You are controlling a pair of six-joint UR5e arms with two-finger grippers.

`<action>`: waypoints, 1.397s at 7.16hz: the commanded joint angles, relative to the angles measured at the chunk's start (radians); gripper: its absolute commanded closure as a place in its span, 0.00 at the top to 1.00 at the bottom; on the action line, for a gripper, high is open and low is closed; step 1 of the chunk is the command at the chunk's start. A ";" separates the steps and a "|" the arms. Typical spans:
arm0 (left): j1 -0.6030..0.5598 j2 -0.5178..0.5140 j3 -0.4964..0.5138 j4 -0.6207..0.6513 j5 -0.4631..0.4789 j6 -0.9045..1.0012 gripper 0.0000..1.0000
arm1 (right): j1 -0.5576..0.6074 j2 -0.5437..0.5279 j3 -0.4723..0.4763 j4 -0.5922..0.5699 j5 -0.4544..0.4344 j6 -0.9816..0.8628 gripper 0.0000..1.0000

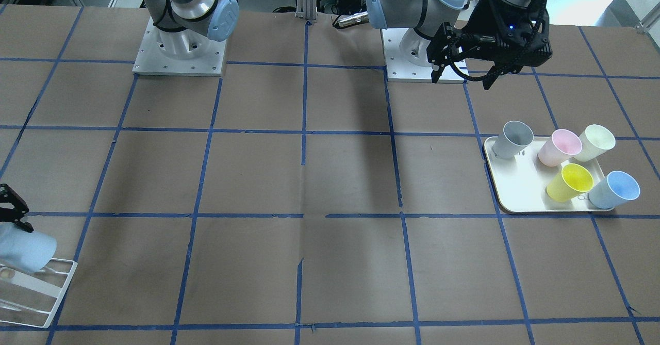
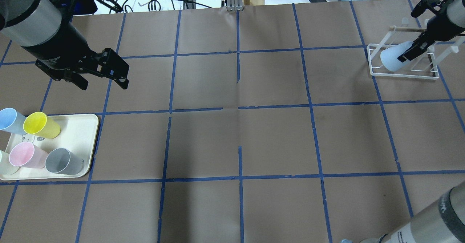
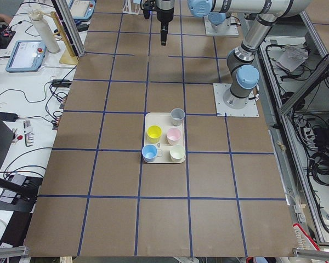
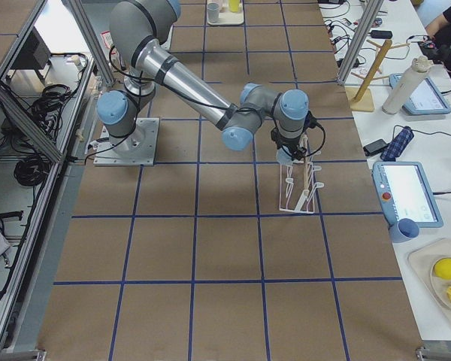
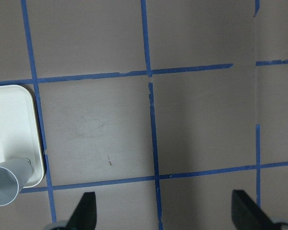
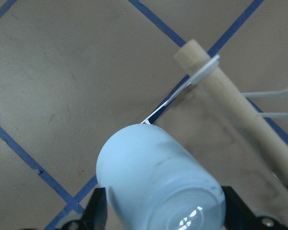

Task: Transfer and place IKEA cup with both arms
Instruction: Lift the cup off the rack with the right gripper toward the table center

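My right gripper point(image 2: 412, 52) is closing on the pale blue IKEA cup point(image 2: 393, 58), which lies tilted on its side over the white wire rack point(image 2: 403, 75) at the far right. In the right wrist view the fingers point(image 6: 95, 211) flank the cup point(image 6: 153, 172), its base towards the camera, beside the rack's wooden dowel point(image 6: 235, 105). The front view shows the cup point(image 1: 28, 249) over the rack point(image 1: 54, 296) at the frame's left edge. My left gripper point(image 2: 103, 85) is open and empty, above the table near the tray; in the left wrist view its fingers are wide apart.
A cream tray point(image 2: 78, 128) at the left holds a second blue cup point(image 2: 9, 119) and yellow point(image 2: 41, 125), pink point(image 2: 25, 155), grey point(image 2: 63, 161) and cream point(image 2: 3, 162) cups. The brown table has a blue tape grid.
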 commanded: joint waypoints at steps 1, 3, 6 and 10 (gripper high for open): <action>0.000 -0.003 0.000 0.002 0.000 -0.002 1.00 | -0.001 -0.012 -0.007 0.002 -0.002 -0.004 0.36; 0.000 -0.004 0.000 0.002 0.000 0.000 1.00 | -0.001 -0.088 -0.018 0.056 -0.002 -0.009 0.35; 0.003 -0.009 0.015 0.002 -0.005 -0.002 1.00 | 0.011 -0.250 -0.015 0.181 -0.003 0.003 0.34; 0.030 -0.046 0.023 0.035 -0.124 0.006 1.00 | 0.053 -0.292 -0.010 0.608 0.197 0.055 0.34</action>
